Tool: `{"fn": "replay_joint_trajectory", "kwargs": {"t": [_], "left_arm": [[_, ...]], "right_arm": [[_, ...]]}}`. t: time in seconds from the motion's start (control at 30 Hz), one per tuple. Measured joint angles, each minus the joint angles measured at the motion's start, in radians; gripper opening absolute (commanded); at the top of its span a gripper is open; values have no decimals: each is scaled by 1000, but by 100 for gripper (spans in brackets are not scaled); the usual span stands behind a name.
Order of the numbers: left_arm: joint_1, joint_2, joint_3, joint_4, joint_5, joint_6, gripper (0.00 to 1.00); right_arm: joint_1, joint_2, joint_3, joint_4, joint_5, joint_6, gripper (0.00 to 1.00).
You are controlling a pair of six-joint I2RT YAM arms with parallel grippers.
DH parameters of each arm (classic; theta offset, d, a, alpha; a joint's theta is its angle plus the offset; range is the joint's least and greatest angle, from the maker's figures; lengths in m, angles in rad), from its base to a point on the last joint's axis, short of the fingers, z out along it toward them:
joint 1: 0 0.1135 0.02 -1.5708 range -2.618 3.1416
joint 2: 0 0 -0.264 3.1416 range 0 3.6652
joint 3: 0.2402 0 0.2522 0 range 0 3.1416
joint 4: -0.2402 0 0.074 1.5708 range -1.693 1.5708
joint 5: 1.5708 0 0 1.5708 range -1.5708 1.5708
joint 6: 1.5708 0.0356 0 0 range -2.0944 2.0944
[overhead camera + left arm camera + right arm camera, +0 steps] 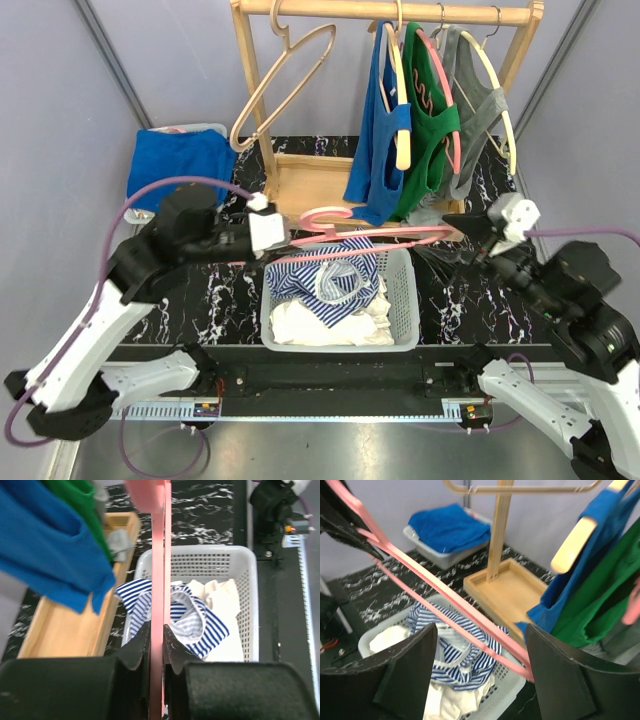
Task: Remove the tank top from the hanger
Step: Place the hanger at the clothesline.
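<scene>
- Pink hanger (370, 235) is held level over the white basket (402, 300), running pretty much straight across from one arm to the other.
- Left end effector (285, 235) is clenched on the hanger's left end. In the left wrist view both black fingers (137, 647) press right against the pink bar, no gap.
- Right end effector (470, 238) is at the opposite tip, and its jaws are spread wide. In the right wrist view the pink bars just pass between the two fingers (405, 675), so it's released, not gripping anything.
- Striped tank top (335, 275), blue and white, is bunched up in the basket right below the hanger, lying on some white cloth (320, 322). Can't tell if any bit of it touches the hanger.
- Behind the basket is the wooden rack (268, 150) with its tray base (305, 185) on the black marbled surface (200, 300).
- On the rack's rail: a bare wooden hanger (290, 75) on the left, then a blue top (378, 150), a green top (430, 140) and a grey top (480, 110) on the right, packed close together.
- Back left there's a folded blue cloth (180, 165) sitting in a light bin, well apart from the basket.
</scene>
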Motion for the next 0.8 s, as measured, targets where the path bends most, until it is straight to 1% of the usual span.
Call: {"fn": "replay_joint_trajectory", "kwargs": {"t": [0.07,0.17,0.37,0.5,0.63,0.8], "left_arm": [[16,-55,-22,10,-32,-24,0],[63,-91,-25,47,-86,-93,0],[179,-49,-20,52,-128,-230,0],[207,-26,-19,3,-151,-266,0],[225,-23,13,-71,-176,-239,0],[226,-62,26,-151,-134,-55,0]], "right_arm": [[0,-30,5,21,18,2,80],[0,-47,20,50,41,10,79],[0,-45,0,64,68,35,77],[0,-45,-32,61,75,43,77],[0,-44,-40,63,76,46,77],[0,-44,-59,66,76,47,77]]}}
